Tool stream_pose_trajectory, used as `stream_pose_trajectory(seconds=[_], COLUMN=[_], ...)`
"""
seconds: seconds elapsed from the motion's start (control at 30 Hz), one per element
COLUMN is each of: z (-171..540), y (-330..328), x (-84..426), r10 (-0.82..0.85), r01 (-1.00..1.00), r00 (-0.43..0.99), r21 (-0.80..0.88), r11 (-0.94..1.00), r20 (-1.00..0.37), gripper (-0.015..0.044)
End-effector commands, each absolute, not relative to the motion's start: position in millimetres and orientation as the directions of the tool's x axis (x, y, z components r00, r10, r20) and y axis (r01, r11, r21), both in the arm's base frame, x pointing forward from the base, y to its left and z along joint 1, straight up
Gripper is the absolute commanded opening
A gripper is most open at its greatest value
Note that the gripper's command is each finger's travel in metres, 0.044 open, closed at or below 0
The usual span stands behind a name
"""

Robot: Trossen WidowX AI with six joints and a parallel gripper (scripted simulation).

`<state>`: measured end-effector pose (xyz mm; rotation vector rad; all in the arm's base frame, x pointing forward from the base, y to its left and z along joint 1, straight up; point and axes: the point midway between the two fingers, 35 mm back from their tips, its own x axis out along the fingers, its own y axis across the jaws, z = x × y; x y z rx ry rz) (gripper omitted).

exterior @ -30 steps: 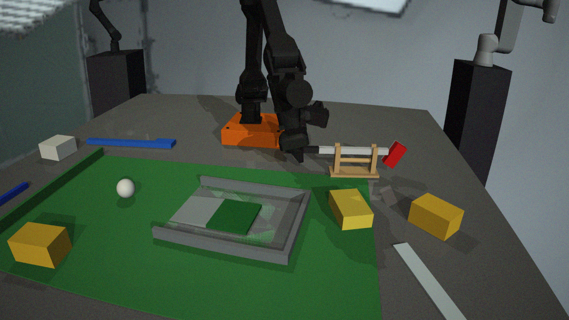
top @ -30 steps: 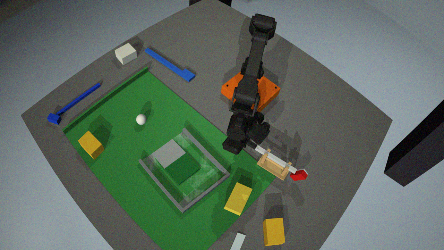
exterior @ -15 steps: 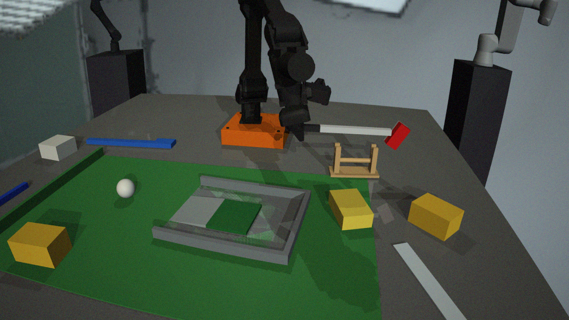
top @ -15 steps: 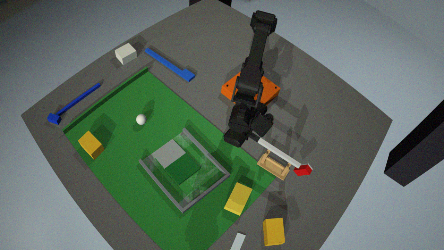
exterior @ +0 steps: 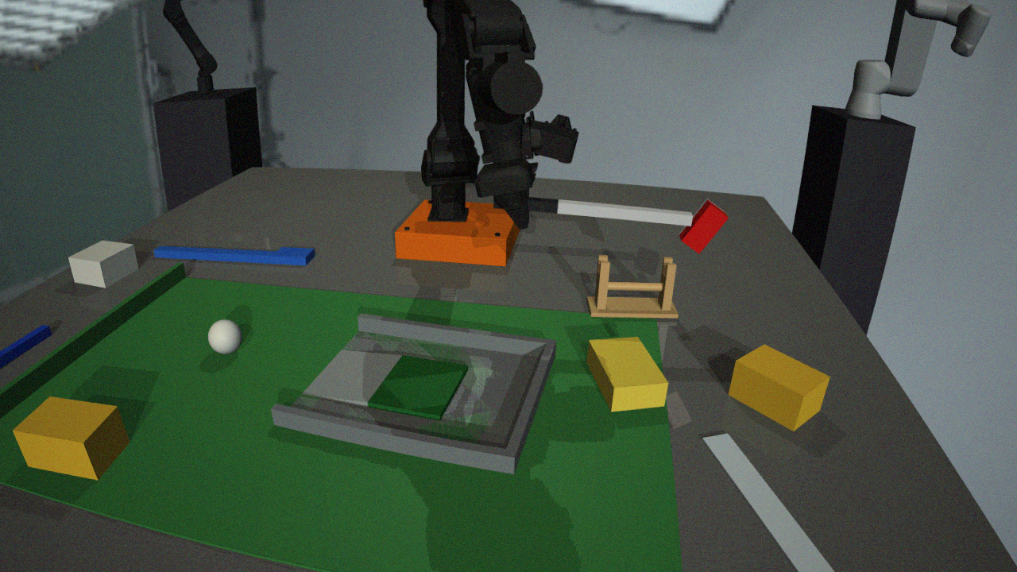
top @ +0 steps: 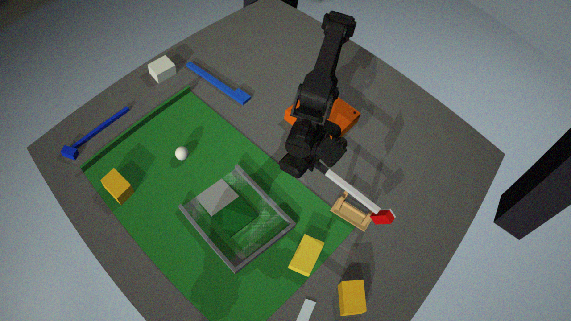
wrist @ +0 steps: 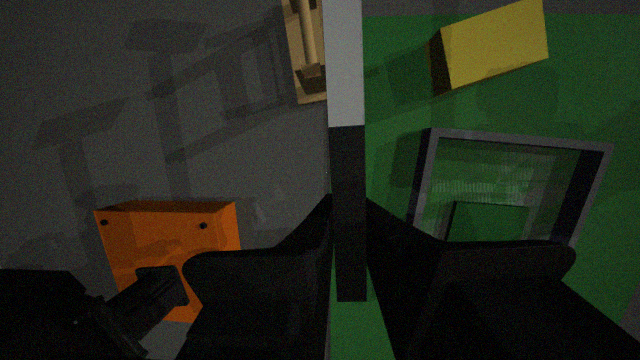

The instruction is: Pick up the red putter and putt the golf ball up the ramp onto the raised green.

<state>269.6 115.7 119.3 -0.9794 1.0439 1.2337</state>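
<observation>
My gripper (exterior: 523, 213) (wrist: 342, 199) is shut on the black grip of the red putter (top: 351, 191) (exterior: 625, 211) (wrist: 345, 65). Its white shaft is nearly level, and its red head (top: 382, 216) (exterior: 704, 226) is at the far end, out of the wrist view. The putter hangs in the air above the wooden stand (top: 347, 215) (exterior: 632, 307) (wrist: 308, 40), clear of its posts. The white golf ball (top: 181, 153) (exterior: 224, 336) is on the green mat, in front of the light grey ramp (top: 217, 197) (exterior: 352, 376). The raised green (top: 234, 217) (exterior: 418, 386) (wrist: 490, 222) adjoins the ramp's top.
Grey walls (top: 207, 238) (exterior: 394, 437) border the ramp area. Yellow blocks (top: 117, 185) (top: 306, 255) (top: 352, 297) stand around it. Two blue putter-like pieces (top: 215, 81) (top: 99, 127) and a white block (top: 161, 68) (exterior: 102, 263) lie beyond the mat. The orange base (exterior: 451, 245) (wrist: 170, 235) is beside the gripper.
</observation>
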Motion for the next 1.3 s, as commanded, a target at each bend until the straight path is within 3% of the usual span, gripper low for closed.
stream_pose_trajectory(seconds=[0.0,0.6,1.27], z=[122,128,134], y=[98,-2,-116], x=[280,302,285], r10=[0.232,0.147,0.052], r01=[-0.984,-0.814,-0.447], r00=[0.059,0.105,0.104], r21=[-0.017,0.0,0.0], r11=[0.179,0.581,0.895], r20=[-0.971,-0.984,-0.993], gripper=[0.0,0.0,0.0])
